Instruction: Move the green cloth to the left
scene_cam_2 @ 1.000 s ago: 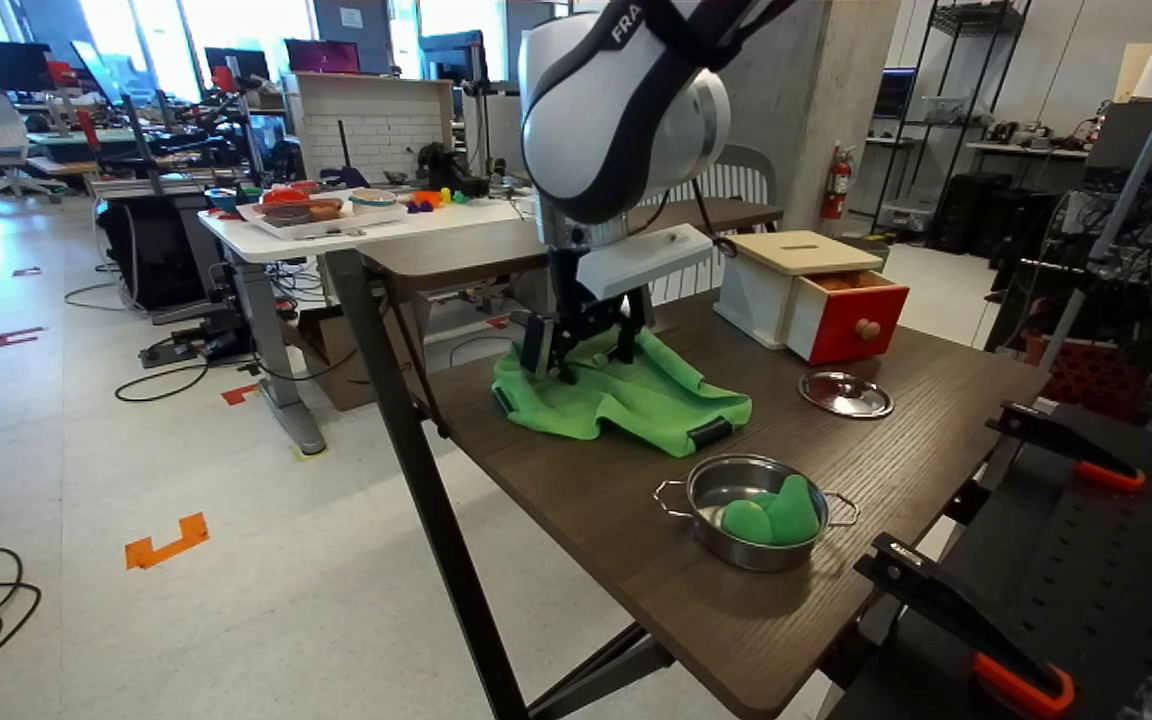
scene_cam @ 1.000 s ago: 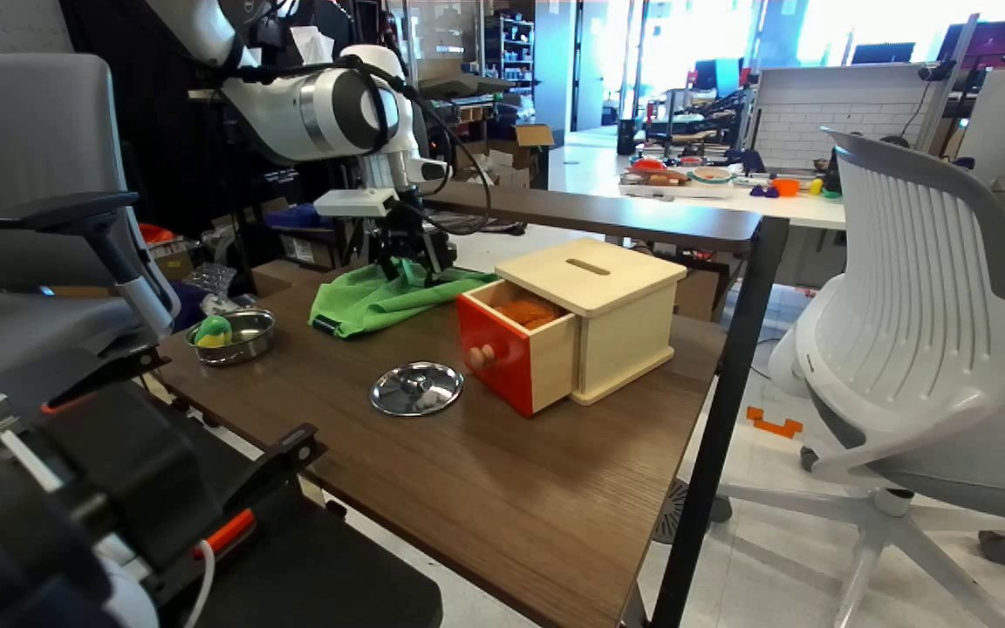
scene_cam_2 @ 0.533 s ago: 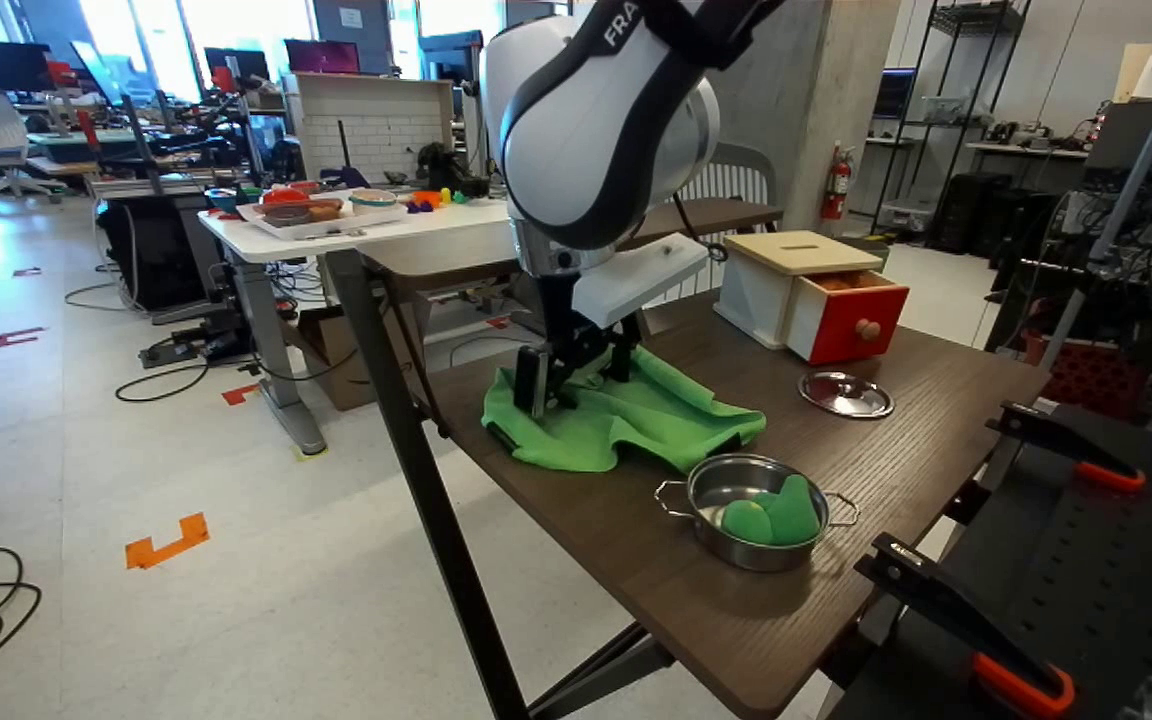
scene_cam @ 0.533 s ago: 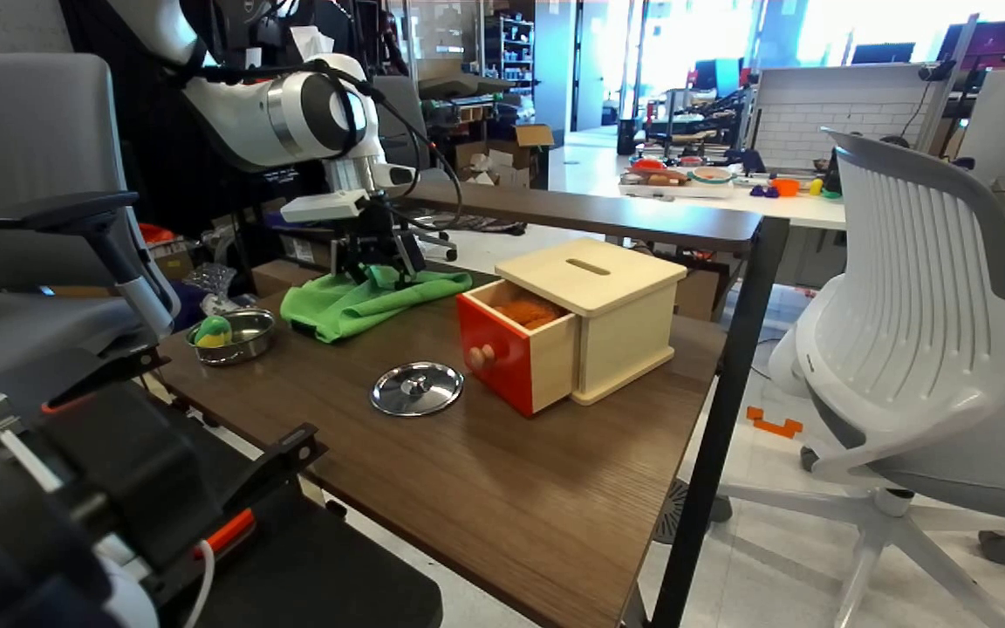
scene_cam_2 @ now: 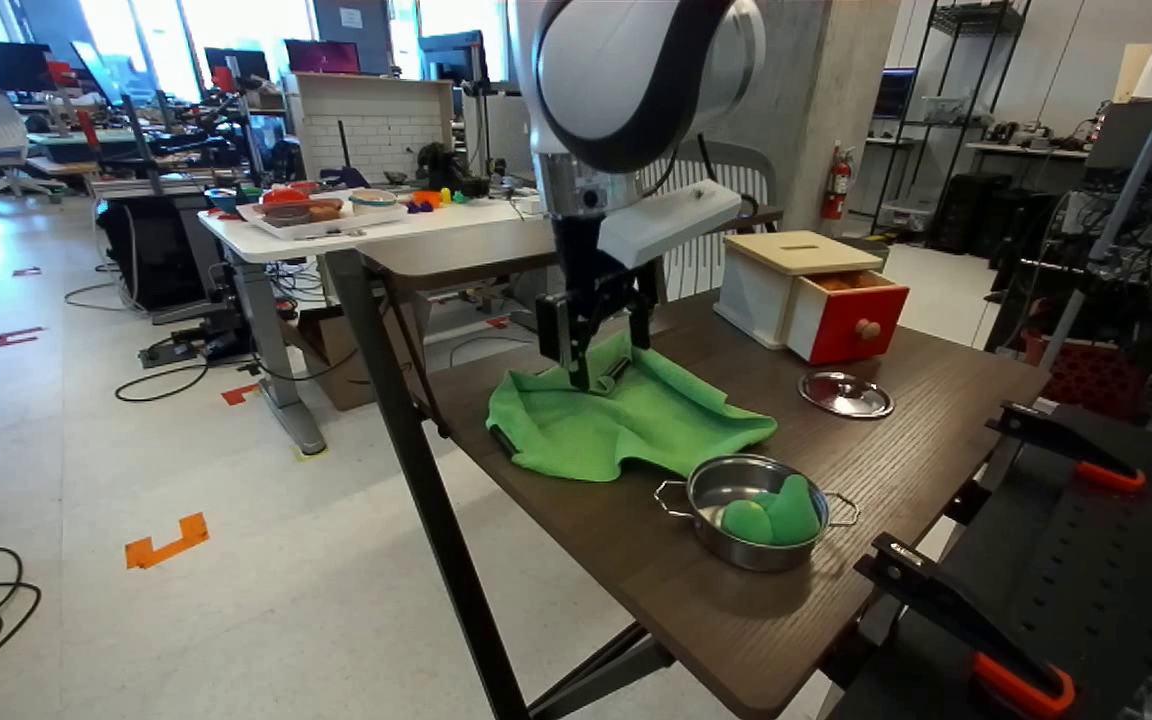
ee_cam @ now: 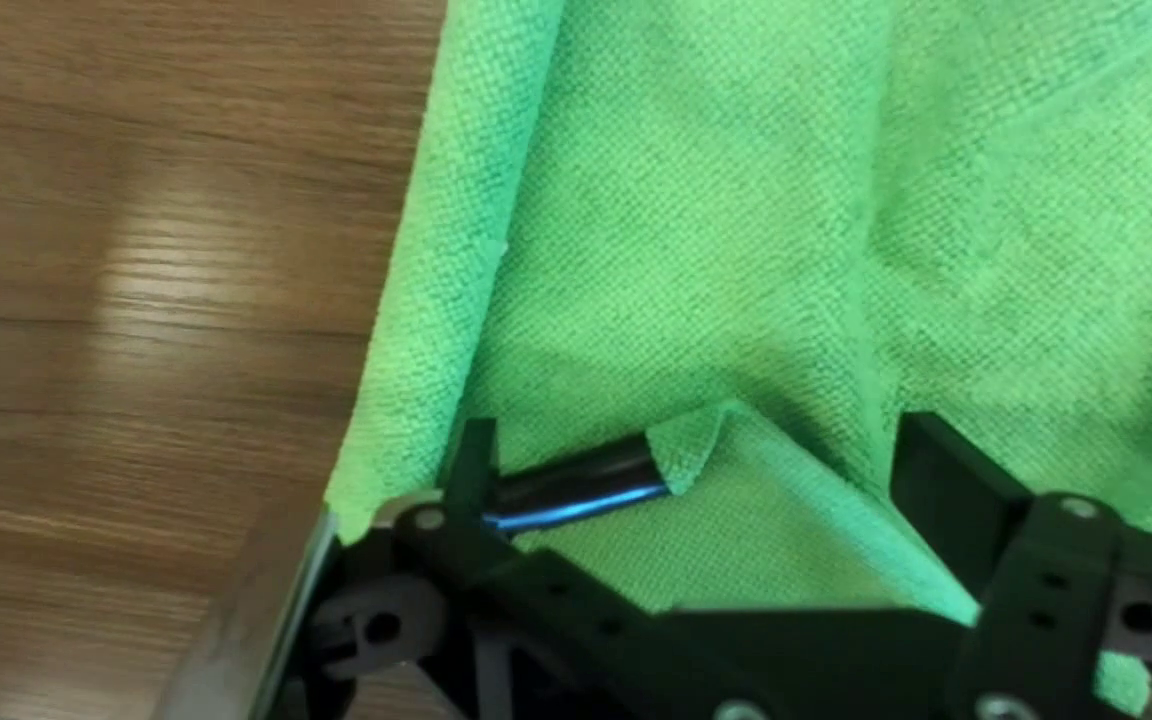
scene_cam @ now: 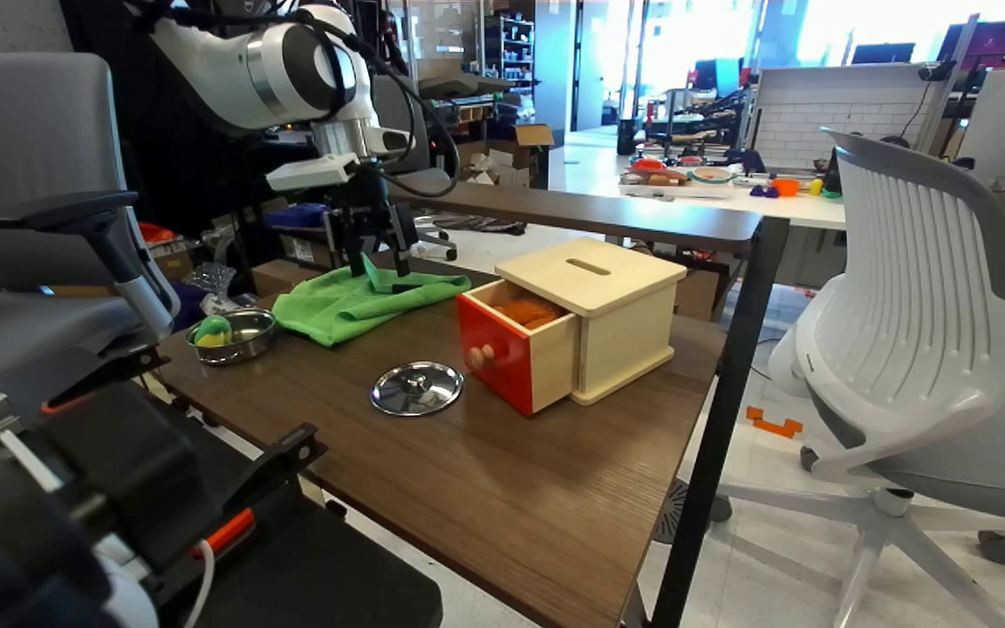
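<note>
The green cloth [scene_cam: 337,310] lies crumpled on the brown table, beside the metal pot, in both exterior views [scene_cam_2: 626,435]. It has dark strips at its edges, and a fold stands up near its middle. My gripper [scene_cam: 379,269] points down over this fold. Its fingers are wide apart and it holds nothing. In an exterior view, the gripper [scene_cam_2: 609,365] is over the cloth's far part. In the wrist view, the cloth [ee_cam: 696,250] fills most of the picture and shows between the gripper's fingers [ee_cam: 698,430]. I cannot tell whether a fingertip touches the cloth.
The metal pot [scene_cam_2: 711,535] holds green pieces [scene_cam_2: 786,512]. A shiny lid [scene_cam: 417,388] lies on the table [scene_cam: 502,506]. A wooden box [scene_cam: 633,327] has its red drawer [scene_cam: 502,362] pulled out, with something orange inside. Clamps [scene_cam_2: 966,620] sit at the table's edge.
The gripper and cloth have moved toward the pot, leftward in an exterior view. In the last half second the gripper has risen from the cloth, which stays on the table.
</note>
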